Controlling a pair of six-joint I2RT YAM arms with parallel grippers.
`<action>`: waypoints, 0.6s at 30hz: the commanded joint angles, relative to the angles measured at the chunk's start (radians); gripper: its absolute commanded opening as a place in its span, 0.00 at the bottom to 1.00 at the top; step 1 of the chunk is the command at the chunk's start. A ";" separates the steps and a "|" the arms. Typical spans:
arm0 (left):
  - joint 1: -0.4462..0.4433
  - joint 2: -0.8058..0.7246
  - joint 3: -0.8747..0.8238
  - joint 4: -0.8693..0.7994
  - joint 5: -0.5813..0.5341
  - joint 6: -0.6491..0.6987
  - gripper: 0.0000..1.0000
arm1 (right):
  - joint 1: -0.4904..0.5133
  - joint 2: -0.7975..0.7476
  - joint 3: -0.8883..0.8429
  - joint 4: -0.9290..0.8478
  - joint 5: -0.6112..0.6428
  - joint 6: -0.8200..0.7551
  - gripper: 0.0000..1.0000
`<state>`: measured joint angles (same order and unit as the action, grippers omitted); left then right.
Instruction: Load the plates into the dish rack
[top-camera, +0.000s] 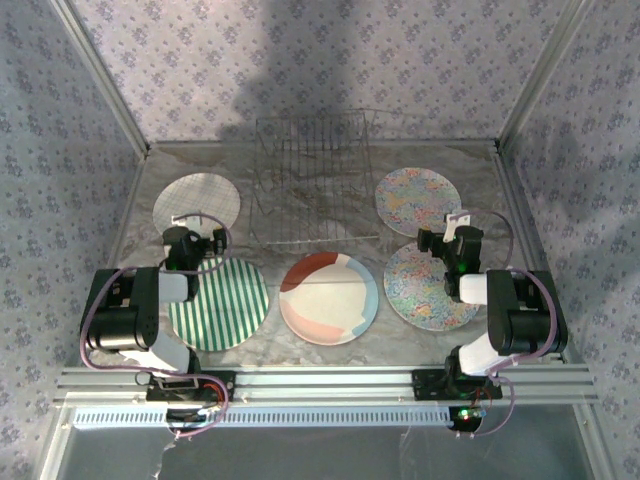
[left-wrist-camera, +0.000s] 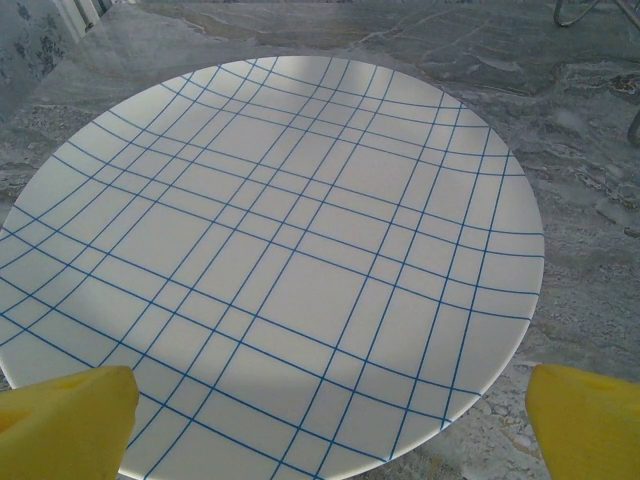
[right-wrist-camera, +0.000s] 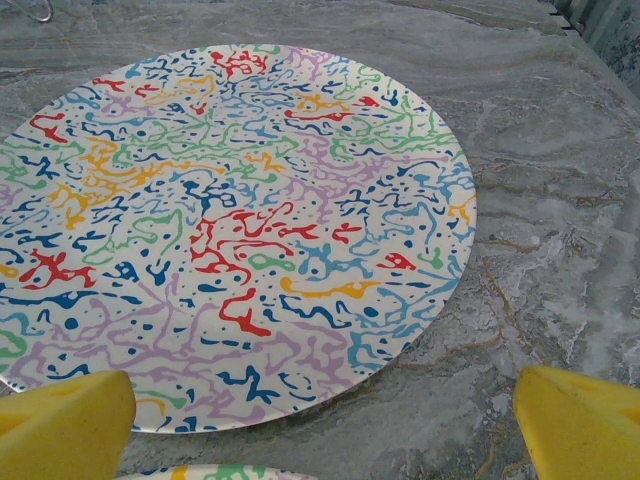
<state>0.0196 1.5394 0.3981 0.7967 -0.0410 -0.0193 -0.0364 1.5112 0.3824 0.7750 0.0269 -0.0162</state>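
- Three plates lie flat in the near row on the table (top-camera: 268, 262): a green striped plate (top-camera: 218, 303) on the left, a cream plate (top-camera: 329, 298) in the middle, and a near mosaic plate (top-camera: 425, 295) partly under the right arm.
- The left gripper (top-camera: 195, 228) hangs just above the near rim of the checked plate (left-wrist-camera: 290, 250). Its yellow fingers (left-wrist-camera: 70, 425) are spread fully wide and hold nothing.
- The right gripper (top-camera: 458, 228) is equally wide and empty. It sits over the gap between the two mosaic plates and faces the far mosaic plate (right-wrist-camera: 220, 220).
- Every plate lies flush on a smooth stone-look top. A finger is likely to skid over the rim, or shove the plate away, rather than get under it.
- On the right the two rims lie close together. A careless closing could catch the wrong plate or nudge both.
- The rack (top-camera: 315, 185) stands empty at the far middle, between the two far plates, so no plate is loaded yet.
- Its wires look thin and light. A plate brought in tilted or too low could knock the prongs and shift the rack, or settle slanted and tip over.
- Both arms must reach the same middle spot, so they could foul each other if they go in together.
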 joint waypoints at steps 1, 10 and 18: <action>-0.002 -0.003 0.018 0.013 0.002 -0.003 0.99 | 0.002 0.008 0.016 0.004 0.000 -0.010 0.99; -0.015 -0.007 0.008 0.030 0.008 0.013 1.00 | 0.003 0.007 0.016 0.004 0.000 -0.011 0.99; 0.008 -0.003 0.020 0.008 0.037 -0.007 0.99 | -0.003 0.009 0.019 0.002 -0.010 -0.007 0.99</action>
<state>0.0204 1.5394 0.3981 0.7971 -0.0292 -0.0189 -0.0368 1.5112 0.3824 0.7750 0.0265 -0.0166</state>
